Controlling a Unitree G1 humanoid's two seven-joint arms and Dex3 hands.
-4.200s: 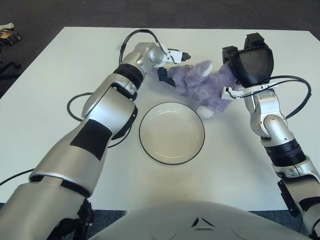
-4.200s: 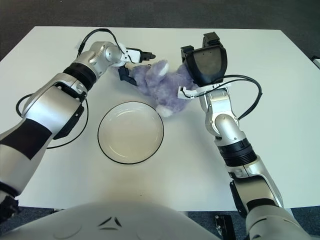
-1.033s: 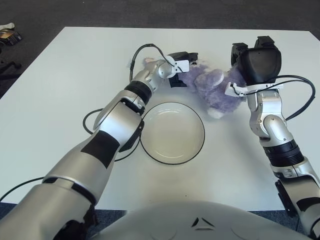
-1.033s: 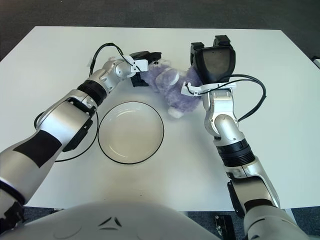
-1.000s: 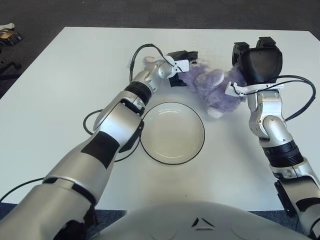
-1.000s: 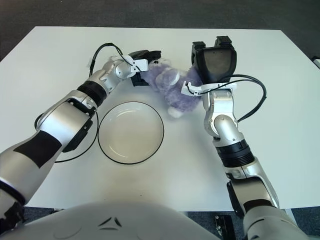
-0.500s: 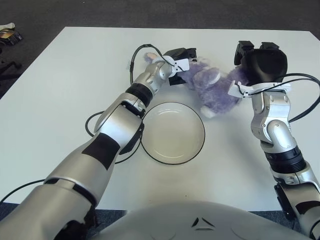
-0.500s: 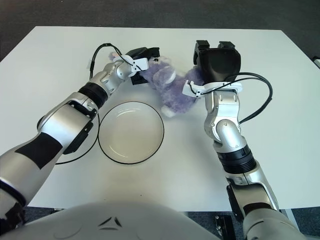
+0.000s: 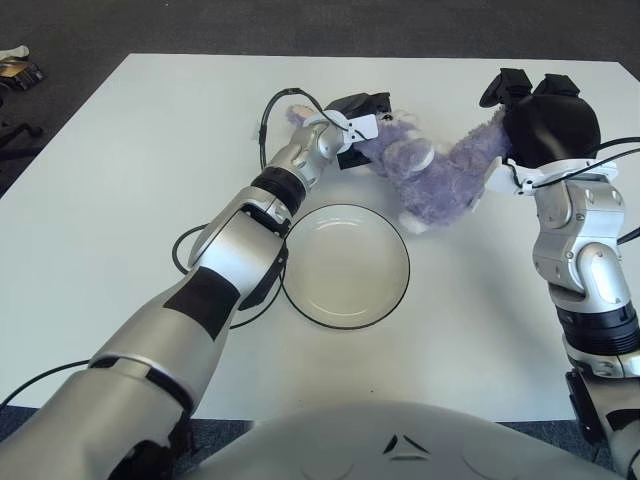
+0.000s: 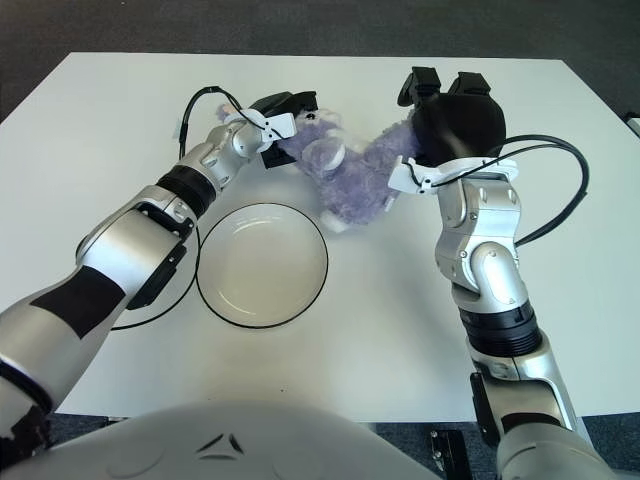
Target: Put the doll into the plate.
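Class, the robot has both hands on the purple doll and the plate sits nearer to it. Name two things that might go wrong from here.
1. The left hand grips one end of the doll while the right hand is letting go of the other; uneven motion may stretch it or pull it loose.
2. The doll's foot hangs beside the plate rim; lowering now might leave it draped over the edge.

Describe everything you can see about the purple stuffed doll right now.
The doll is a fluffy lavender plush animal with paler patches and a white-tipped paw. It lies stretched out beyond the plate, not in it, the paw near the far rim. The left hand grips its head end and the right hand is letting go of the other end, raised off the table.
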